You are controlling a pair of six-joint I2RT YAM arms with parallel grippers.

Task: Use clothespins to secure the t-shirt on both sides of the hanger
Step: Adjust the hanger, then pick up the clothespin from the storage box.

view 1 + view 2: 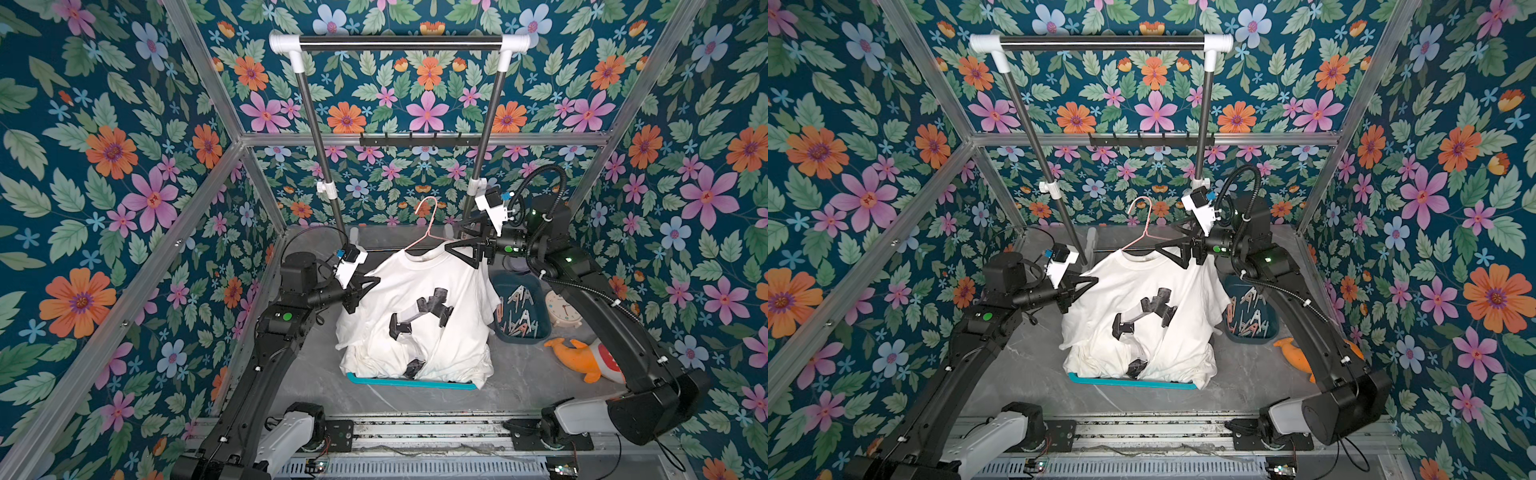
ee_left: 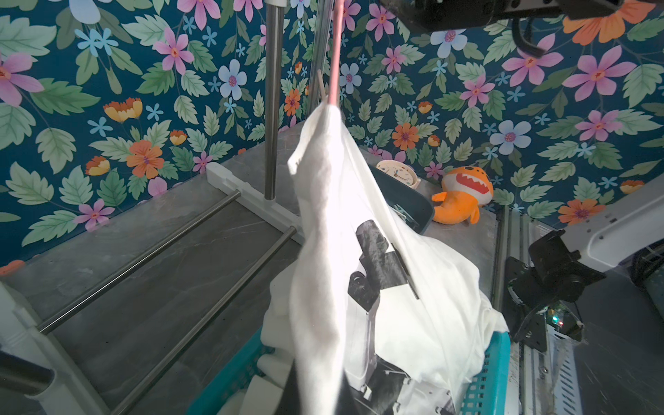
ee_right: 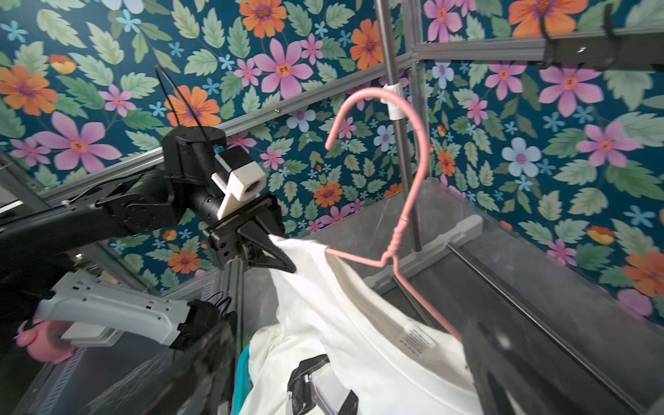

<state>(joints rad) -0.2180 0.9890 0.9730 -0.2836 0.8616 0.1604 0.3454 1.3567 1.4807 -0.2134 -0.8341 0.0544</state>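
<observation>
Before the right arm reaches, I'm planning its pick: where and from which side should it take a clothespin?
Probably across the splayed legs of a top-lying clothespin, coming straight down: they lie flat in a heap, and the bin has walls that block a sideways approach. The right gripper, open, is nearest.

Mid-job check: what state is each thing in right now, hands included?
White printed t-shirt: on the hanger, hem slumped in teal plastic basket.
Pink wire hanger: inside the shirt, not on black metal rail.
Left hand: shut on the shirt's shoulder.
Right hand: open at the other shoulder.
Small plastic clothespins: loose in dark blue bin.
</observation>
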